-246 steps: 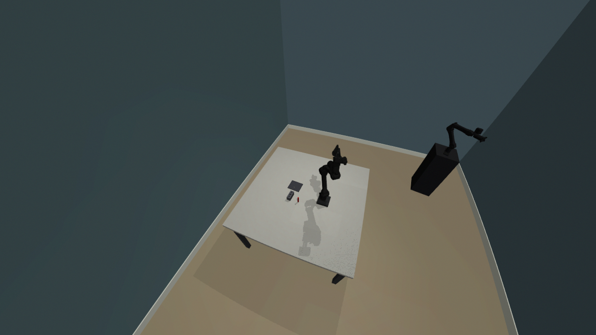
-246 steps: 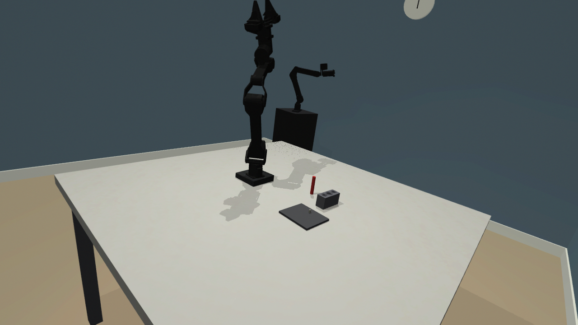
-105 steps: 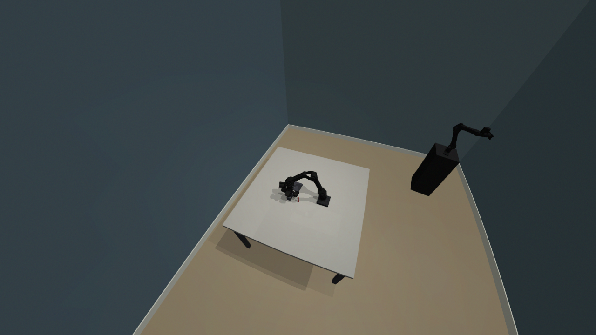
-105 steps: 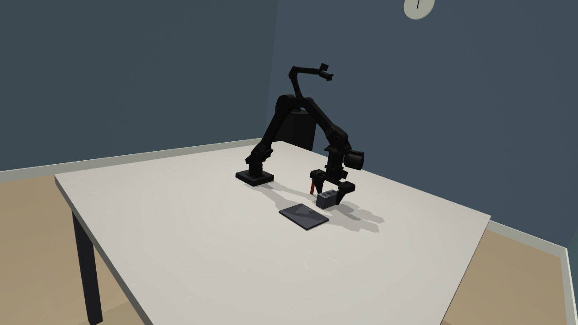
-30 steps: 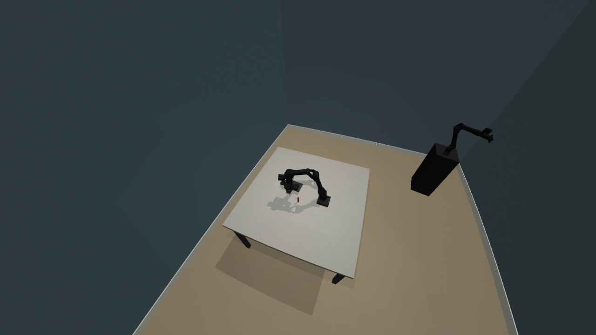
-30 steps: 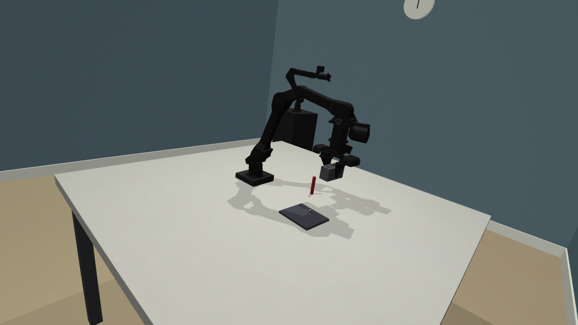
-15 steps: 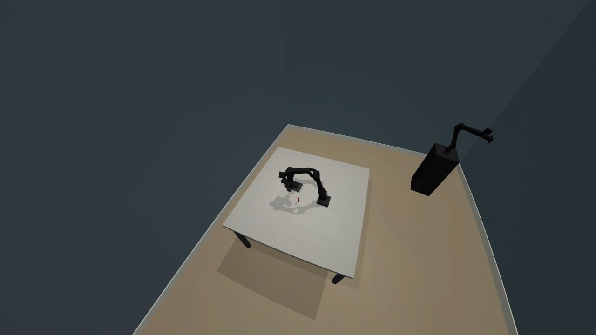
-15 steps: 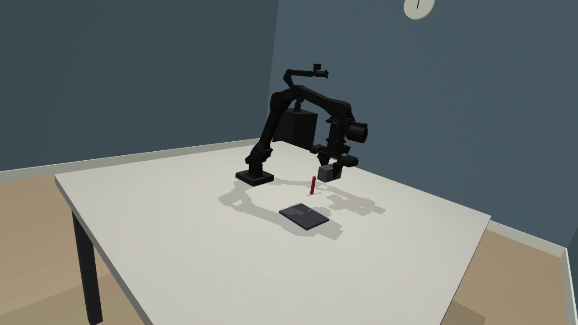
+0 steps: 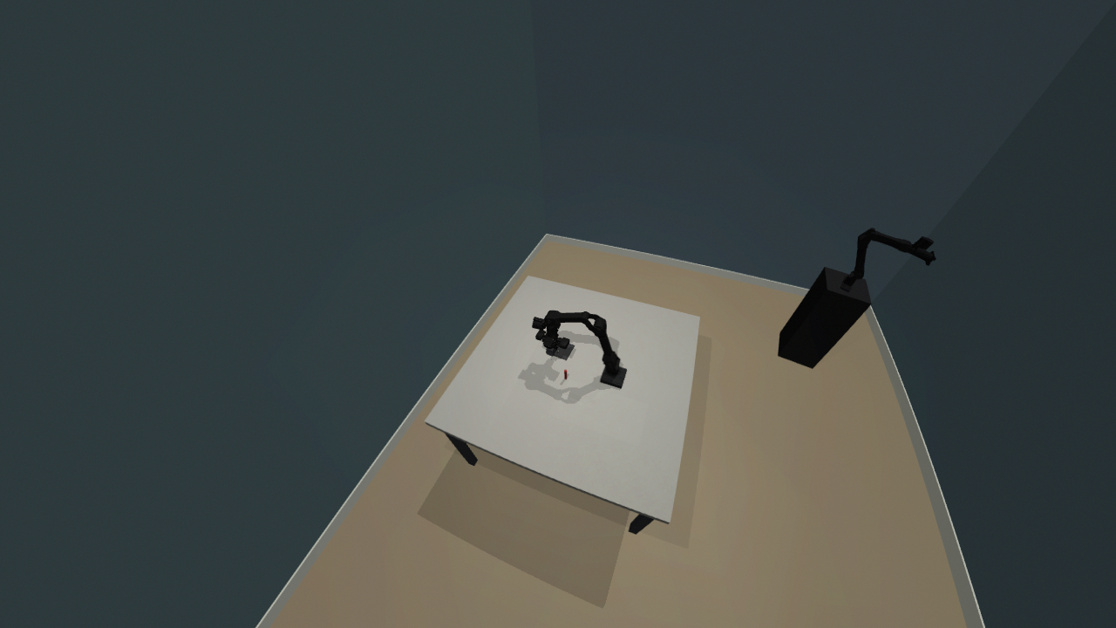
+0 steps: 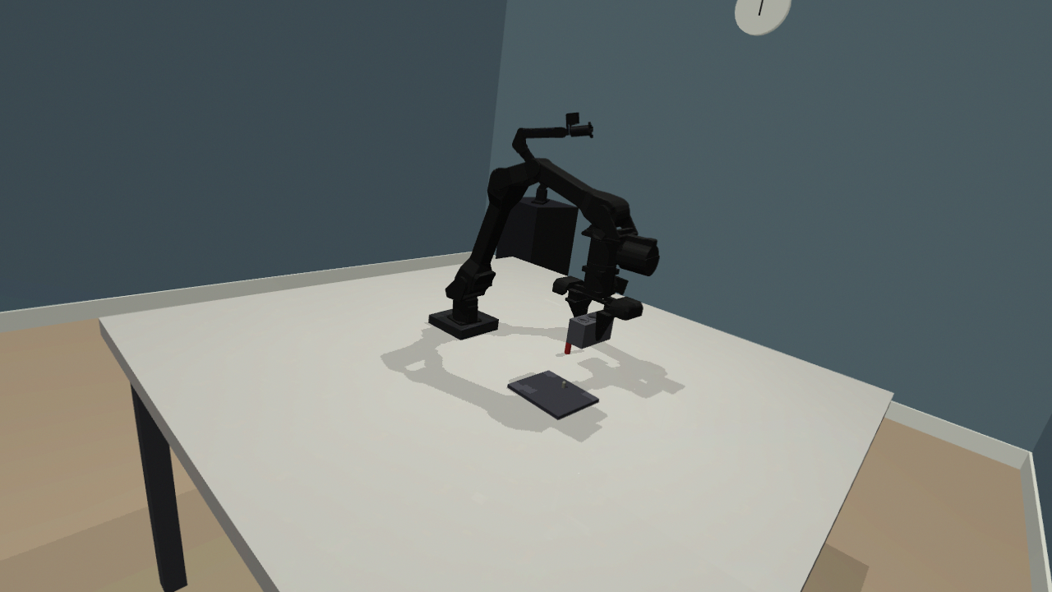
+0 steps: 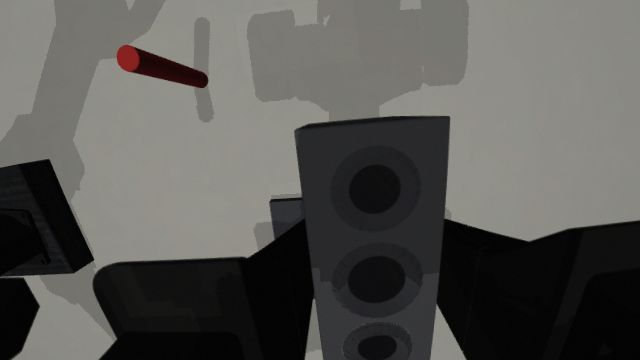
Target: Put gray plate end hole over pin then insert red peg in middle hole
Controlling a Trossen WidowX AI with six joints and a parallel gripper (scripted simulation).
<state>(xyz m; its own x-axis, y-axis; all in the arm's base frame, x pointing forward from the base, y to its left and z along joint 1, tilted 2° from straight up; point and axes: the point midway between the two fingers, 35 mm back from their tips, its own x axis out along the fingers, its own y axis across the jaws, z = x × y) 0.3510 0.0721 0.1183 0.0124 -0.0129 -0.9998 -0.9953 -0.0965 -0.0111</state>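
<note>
The gray plate [image 10: 585, 337] [image 11: 375, 237] is a thick block with three round holes in a row showing in the wrist view. My gripper [image 10: 592, 317] [image 11: 357, 220] is shut on it and holds it level, raised above the table. The dark flat base [image 10: 540, 397] [image 9: 563, 353] lies on the table with a short light pin [image 10: 563, 384] standing up from it. In the wrist view a corner of the base [image 11: 286, 214] shows beyond the plate; the pin is hidden there. The red peg [image 10: 567, 349] [image 9: 565, 374] [image 11: 165, 69] stands upright on the table, its upper part hidden by the plate in the exterior view.
The arm's own foot [image 9: 613, 378] [image 10: 463, 324] stands on the white table [image 9: 593, 437] [image 10: 412, 507], behind the base in the exterior view. A second black arm stands on a dark pedestal [image 9: 826, 320] [image 10: 551, 235] away from the table. Arm shadows cross the tabletop and the base.
</note>
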